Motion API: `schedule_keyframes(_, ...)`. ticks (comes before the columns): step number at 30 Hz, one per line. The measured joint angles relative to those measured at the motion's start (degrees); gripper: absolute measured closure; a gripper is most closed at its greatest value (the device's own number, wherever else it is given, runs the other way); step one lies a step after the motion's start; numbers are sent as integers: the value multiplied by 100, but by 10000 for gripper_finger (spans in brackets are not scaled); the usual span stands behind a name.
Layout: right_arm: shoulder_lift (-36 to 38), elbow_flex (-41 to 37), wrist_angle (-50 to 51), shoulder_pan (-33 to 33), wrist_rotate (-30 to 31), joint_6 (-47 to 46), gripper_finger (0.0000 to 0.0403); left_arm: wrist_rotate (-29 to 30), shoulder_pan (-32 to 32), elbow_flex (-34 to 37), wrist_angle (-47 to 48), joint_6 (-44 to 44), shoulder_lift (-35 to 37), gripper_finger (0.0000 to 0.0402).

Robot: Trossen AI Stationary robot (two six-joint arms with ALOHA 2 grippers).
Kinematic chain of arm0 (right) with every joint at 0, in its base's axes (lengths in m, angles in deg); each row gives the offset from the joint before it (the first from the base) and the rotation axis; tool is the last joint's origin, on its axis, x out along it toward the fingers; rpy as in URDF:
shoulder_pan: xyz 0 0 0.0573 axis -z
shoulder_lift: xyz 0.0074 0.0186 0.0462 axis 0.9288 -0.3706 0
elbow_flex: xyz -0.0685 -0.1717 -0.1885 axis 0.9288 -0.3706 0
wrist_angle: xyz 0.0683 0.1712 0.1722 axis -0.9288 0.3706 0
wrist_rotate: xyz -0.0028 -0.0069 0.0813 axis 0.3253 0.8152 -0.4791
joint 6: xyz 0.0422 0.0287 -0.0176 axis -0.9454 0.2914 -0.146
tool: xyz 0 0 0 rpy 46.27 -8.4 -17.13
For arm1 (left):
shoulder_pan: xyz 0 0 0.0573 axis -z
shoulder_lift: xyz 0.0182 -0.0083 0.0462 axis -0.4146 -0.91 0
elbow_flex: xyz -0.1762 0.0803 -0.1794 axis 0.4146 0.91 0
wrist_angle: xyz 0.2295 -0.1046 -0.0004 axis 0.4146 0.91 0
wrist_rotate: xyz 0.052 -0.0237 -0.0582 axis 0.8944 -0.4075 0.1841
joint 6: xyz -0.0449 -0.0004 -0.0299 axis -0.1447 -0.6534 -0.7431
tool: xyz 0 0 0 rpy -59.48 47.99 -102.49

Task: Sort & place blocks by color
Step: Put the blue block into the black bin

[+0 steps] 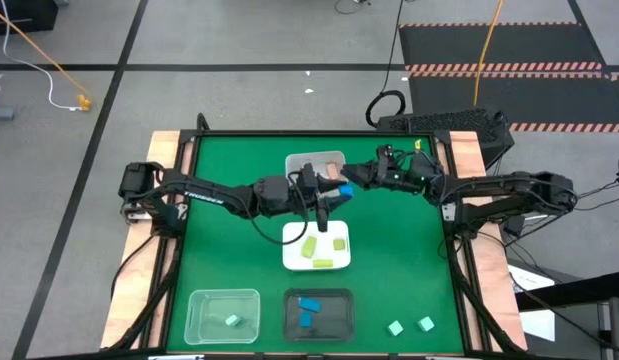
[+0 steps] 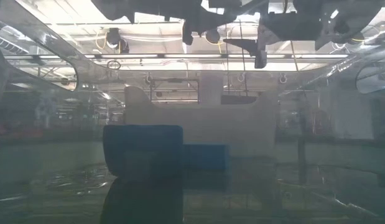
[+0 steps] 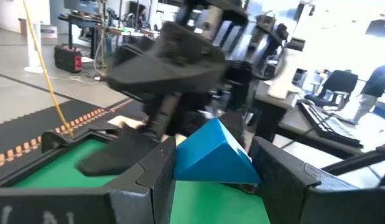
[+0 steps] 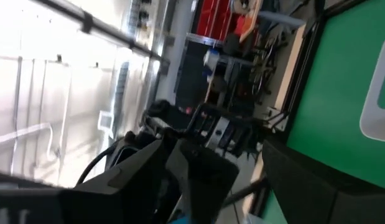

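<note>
My left gripper reaches level from the table's left and is shut on a blue block, above the table's middle, between the far clear tray and the white tray. My right gripper comes from the right and stands open just beyond the block; in the left wrist view its fingers stand spread apart, off the block. Yellow-green blocks lie in the white tray. Blue blocks lie in the black tray. One mint block lies in the near clear tray. My left gripper pinches the blue block by two opposite sides between its two fingers. The fingers come level from the table's left. The block is lifted clear of the table and sits tilted, one edge up.
Two mint blocks lie loose on the green mat near the front right. A salmon block shows at the far clear tray, partly behind the grippers. Wooden rails edge the table left and right.
</note>
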Motion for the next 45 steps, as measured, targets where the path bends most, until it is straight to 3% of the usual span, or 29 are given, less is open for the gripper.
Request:
schedule_keyframes(10, 85, 0, -4, 708, -2280, 833, 147, 586, 592, 0, 34, -414, 0, 223)
schedule_keyframes(16, 268, 0, -54, 671, -3063, 1439, 147, 1026, 918, 0, 230, -1069, 4, 223)
schedule_keyframes(21, 267, 0, -50, 616, -2909, 1671, 147, 1221, 1142, 7, 576, -1638, 4, 211)
schedule_keyframes(29, 264, -2, -517, 258, -2911, 858, 147, 1112, 1585, 7, 678, -1838, 4, 221)
schedule_keyframes(33, 274, -2, -1027, -419, -2636, 813, 147, 495, 1748, 7, 1248, -2088, 4, 220)
schedule_keyframes(38, 280, -2, -919, -1508, -1777, 1110, 147, -329, 2059, 7, 1809, -2466, 4, 210)
schedule_keyframes(42, 280, -2, -326, -2453, -951, 1311, 147, -418, 2533, 6, 2000, -2631, 4, 221)
schedule_keyframes(45, 280, -2, 310, -3090, -409, 1289, 147, -130, 2932, 4, 2243, -2629, 4, 221)
